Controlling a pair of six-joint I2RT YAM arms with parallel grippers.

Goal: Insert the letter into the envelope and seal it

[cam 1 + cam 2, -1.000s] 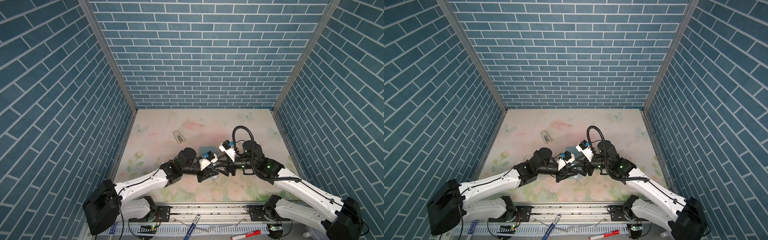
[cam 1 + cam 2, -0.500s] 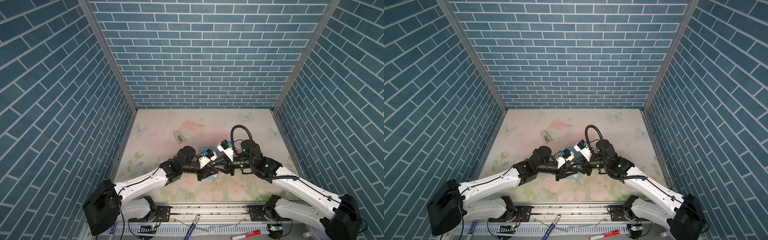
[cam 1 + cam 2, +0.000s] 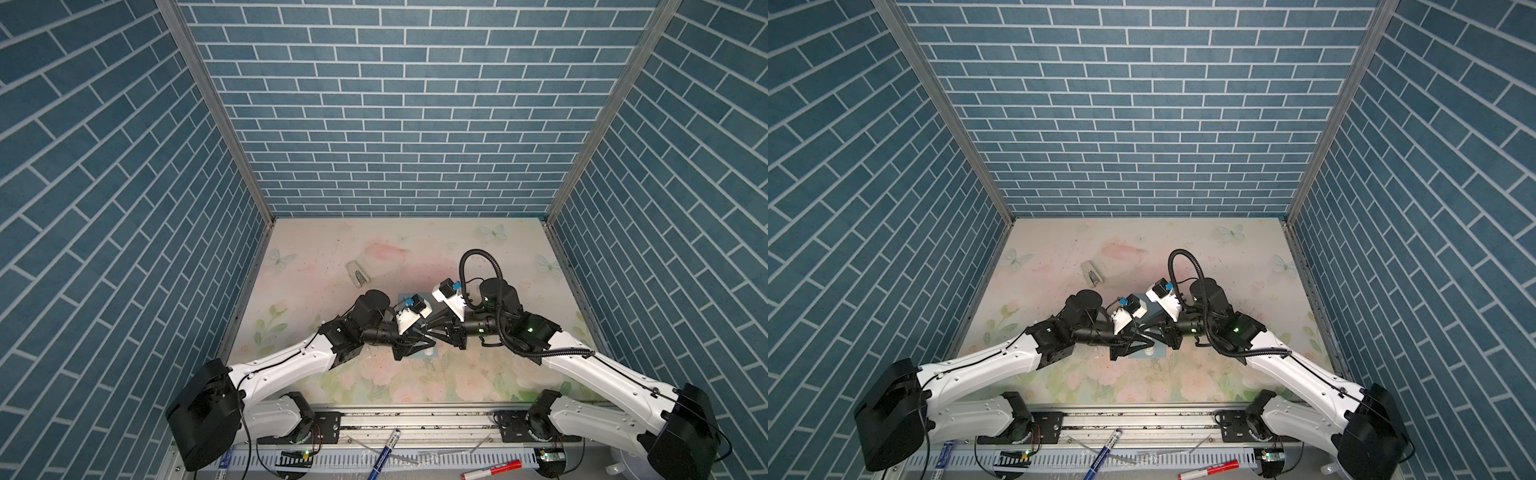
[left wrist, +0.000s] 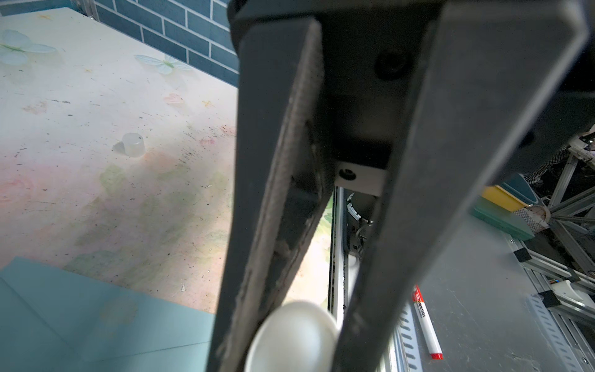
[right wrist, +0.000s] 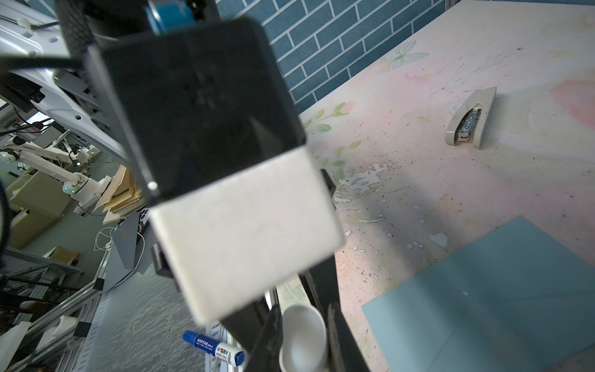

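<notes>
**Envelope flat, both grippers on one white cylinder**

The envelope [image 3: 432, 354] lies flat mid-worktop, toward the front edge. Well above it, the left gripper [image 4: 283, 349] clasps a white cylinder [image 5: 301, 335] with narrow fingers. The right gripper [image 5: 302, 351], equally narrow, pinches its hollow end. A stapler [image 3: 358, 274] rests toward the rear-left.

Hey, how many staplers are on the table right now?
1. The stapler lies on the table, left of middle and toward the back, clear of the envelope. Another could be hidden from these views.
</notes>
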